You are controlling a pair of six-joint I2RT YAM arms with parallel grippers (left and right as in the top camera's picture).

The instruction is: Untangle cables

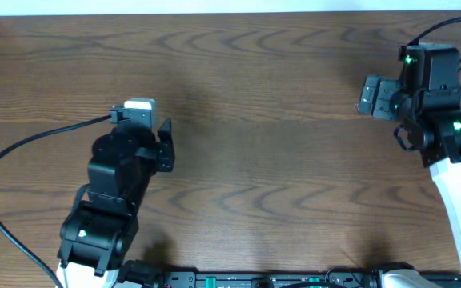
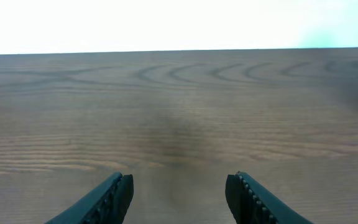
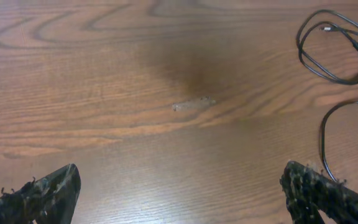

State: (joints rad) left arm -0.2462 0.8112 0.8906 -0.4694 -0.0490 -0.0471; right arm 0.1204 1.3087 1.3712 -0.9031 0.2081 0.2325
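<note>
The left gripper (image 2: pixel 179 186) is half open above the worktop (image 2: pixel 179 99), with nothing between its fingers. The right gripper (image 3: pixel 180 180) is spread wide (also empty). In the right wrist view a thin black cable (image 3: pixel 333 46) lies coiled on the wood at 2 o'clock. A second dark cord (image 3: pixel 321 135), whose plug is at the frame edge, curves at 4 o'clock just beside the right-hand finger.

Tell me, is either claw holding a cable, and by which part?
Nothing is held. The left claw and the right claw both stand open above the table, and the coiled black cable lies on it untouched.
</note>
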